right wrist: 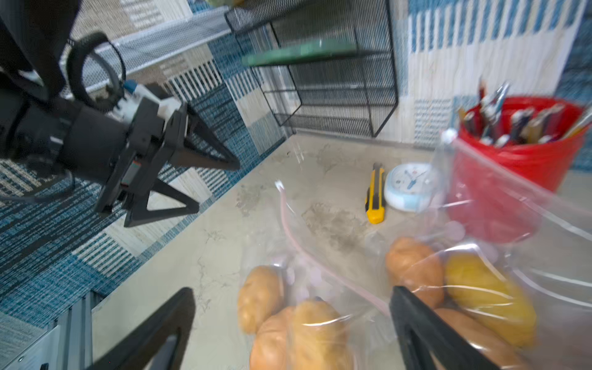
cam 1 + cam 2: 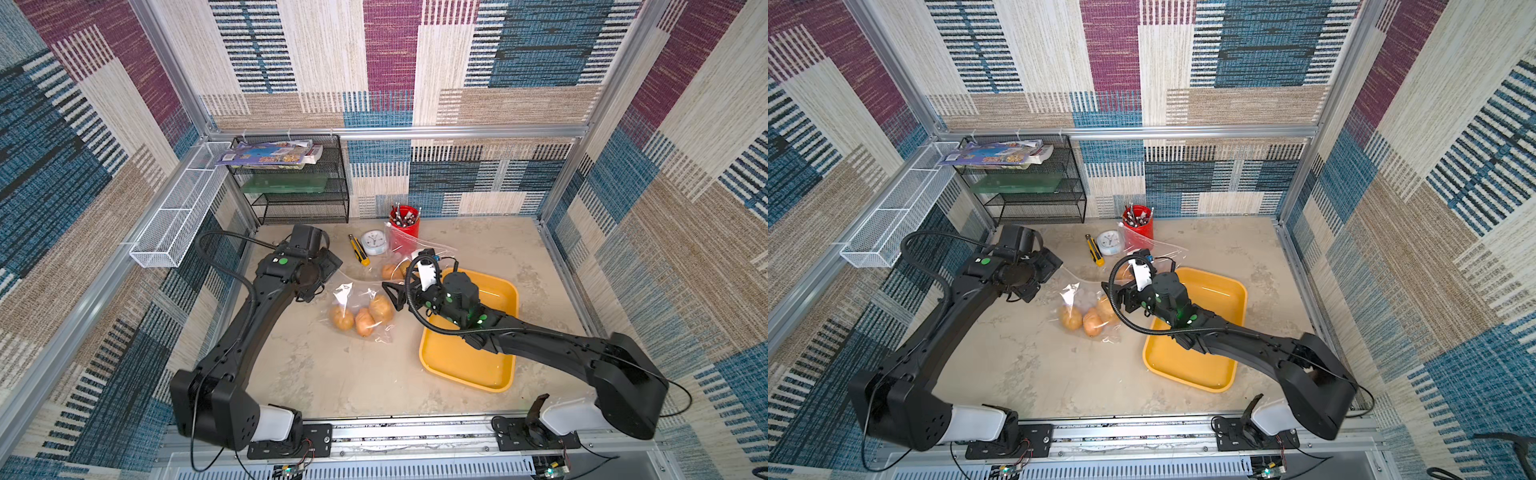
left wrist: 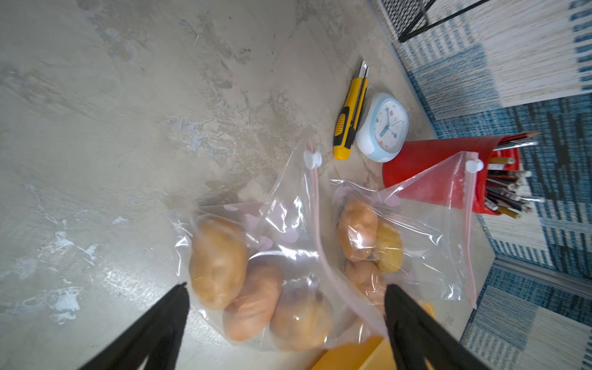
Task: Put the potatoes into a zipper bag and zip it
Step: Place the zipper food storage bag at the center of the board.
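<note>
Two clear zipper bags lie on the table, each with potatoes inside. The nearer bag (image 2: 360, 313) holds three tan potatoes (image 3: 219, 262), and its white slider (image 3: 312, 158) sits at one end of the pink zip strip. The second bag (image 3: 423, 230) leans on the red cup and holds tan potatoes and a yellower one (image 3: 389, 246). My left gripper (image 3: 286, 288) hovers open to the left of the nearer bag (image 2: 1088, 316) and grips nothing. My right gripper (image 1: 292, 291) is open at that bag's right side, above it, and is also empty.
An empty yellow tray (image 2: 469, 365) lies under my right arm. A yellow utility knife (image 2: 358, 250), a small clock (image 2: 374, 242) and a red cup of pens (image 2: 404, 222) stand at the back. A black mesh shelf (image 2: 299, 187) and a white basket (image 2: 178, 216) are at the back left.
</note>
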